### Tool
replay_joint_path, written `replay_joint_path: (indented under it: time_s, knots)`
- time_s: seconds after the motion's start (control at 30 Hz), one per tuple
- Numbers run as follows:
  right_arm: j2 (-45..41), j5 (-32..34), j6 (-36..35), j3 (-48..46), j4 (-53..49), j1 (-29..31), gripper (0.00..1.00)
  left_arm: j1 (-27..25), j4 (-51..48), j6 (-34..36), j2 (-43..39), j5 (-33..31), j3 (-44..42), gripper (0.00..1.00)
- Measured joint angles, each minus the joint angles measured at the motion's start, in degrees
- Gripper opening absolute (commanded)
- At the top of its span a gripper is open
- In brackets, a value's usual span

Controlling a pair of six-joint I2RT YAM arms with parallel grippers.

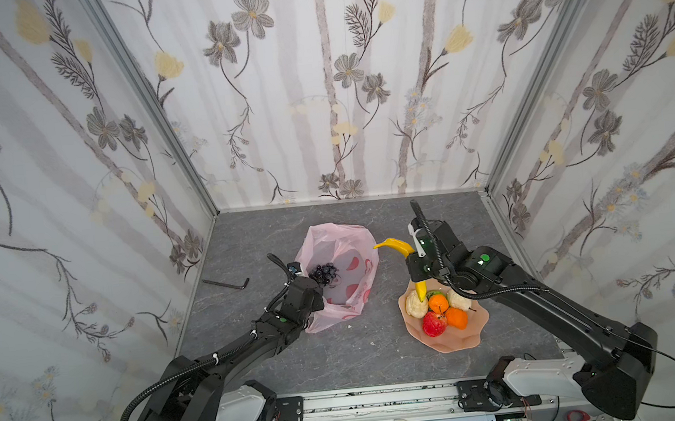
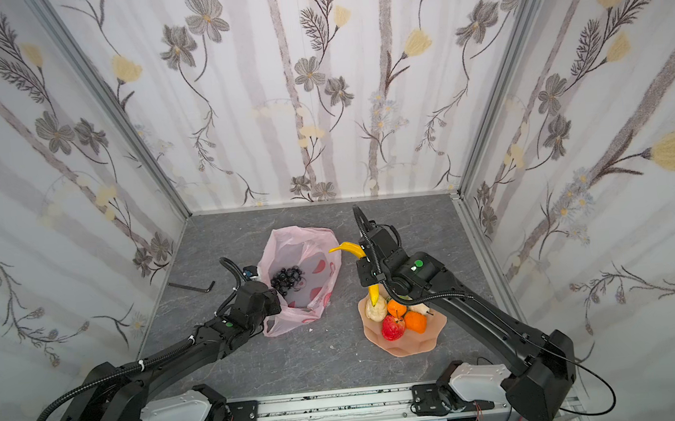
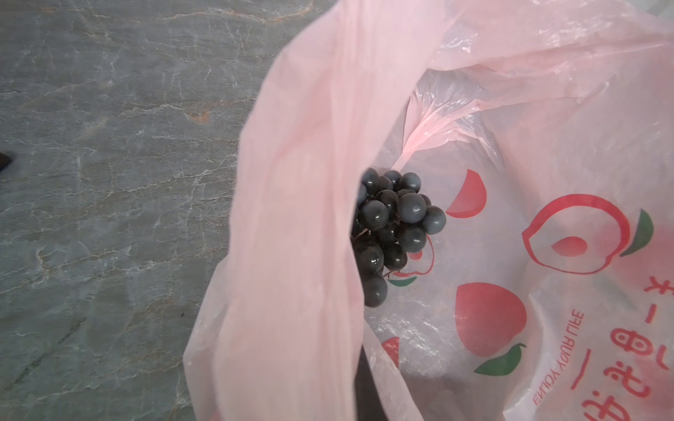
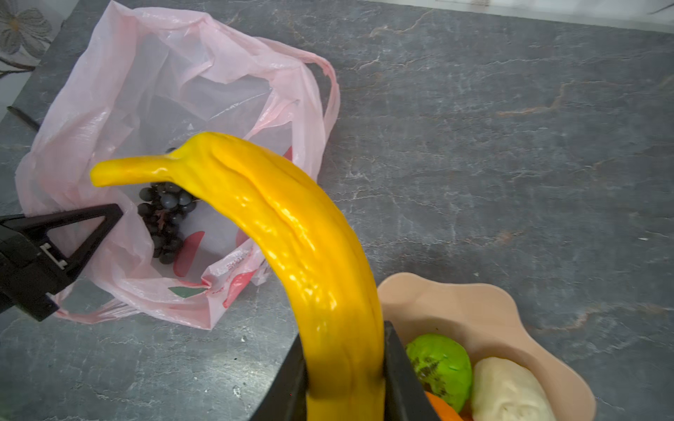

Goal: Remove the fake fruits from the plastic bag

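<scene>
While right gripper [image 4: 344, 350] clamps glossy banana [image 4: 291, 226], dark grapes [image 3: 394, 226] in bag [image 3: 291, 182]

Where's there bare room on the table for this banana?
Bare tabletop lies between the plastic bag and the peach dish, and along the near edge in front of both. The dish's far half is crowded with fruits; its near lip is free. A hex key lies left of the bag.

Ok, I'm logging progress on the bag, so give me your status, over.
Left gripper shut on bag rim. Right gripper shut on banana, at dish edge. Only grapes seen in bag. Nothing blocking.
</scene>
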Motion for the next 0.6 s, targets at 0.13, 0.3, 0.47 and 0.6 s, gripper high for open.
replay_joint_path:
  time_s: [0.13,0.3,0.47,0.6]
  knots:
    - [-3.78,1.95,-2.36,-0.04,-3.45,-0.79,0.2,0.02,0.07,0.35,0.35,0.2,-0.2,0.04]
    - [-3.06,4.94,-2.91,1.18,-10.47,-1.25,0.17,0.02,0.35,0.68,0.33,0.42,-1.18,0.04]
    - [-2.27,6.38,-1.75,-0.61,-16.13,-4.07,0.18,0.07,0.83,1.25,0.26,0.68,-1.64,0.04]
    - [-2.16,6.4,-0.02,-1.9,-18.25,-7.52,0.18,0.07,1.27,1.25,-0.13,0.85,-1.86,0.04]
